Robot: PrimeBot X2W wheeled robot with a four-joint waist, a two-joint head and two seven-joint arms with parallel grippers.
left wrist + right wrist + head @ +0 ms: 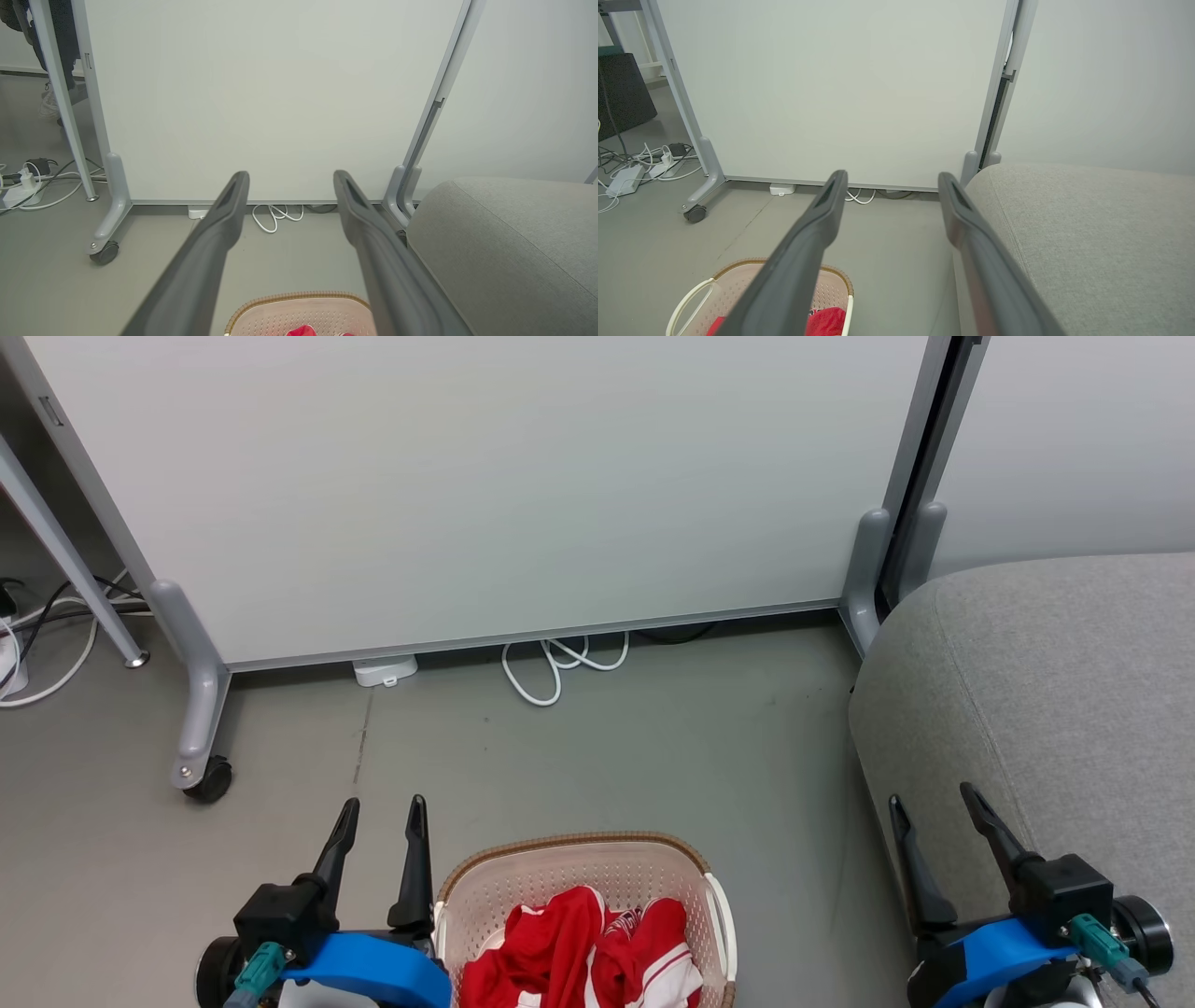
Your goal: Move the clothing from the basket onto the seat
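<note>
Red clothing (583,952) with white stripes lies bunched in the cream basket (485,887) with a brown rim, on the floor at the bottom centre of the head view. My left gripper (383,807) stands open just left of the basket, above the floor, holding nothing. My right gripper (934,798) is open at the front edge of the grey seat (1055,691), also empty. The left wrist view shows the basket rim (299,297), a bit of clothing (301,331) and the seat (504,242). In the right wrist view are the basket (733,280), clothing (829,322) and seat (1087,224).
A white partition panel (485,485) on grey wheeled feet (201,747) stands across the back. White cables (560,663) and a small white box (385,669) lie at its foot. More cables and adapters (640,168) lie at the far left. Grey floor separates basket and panel.
</note>
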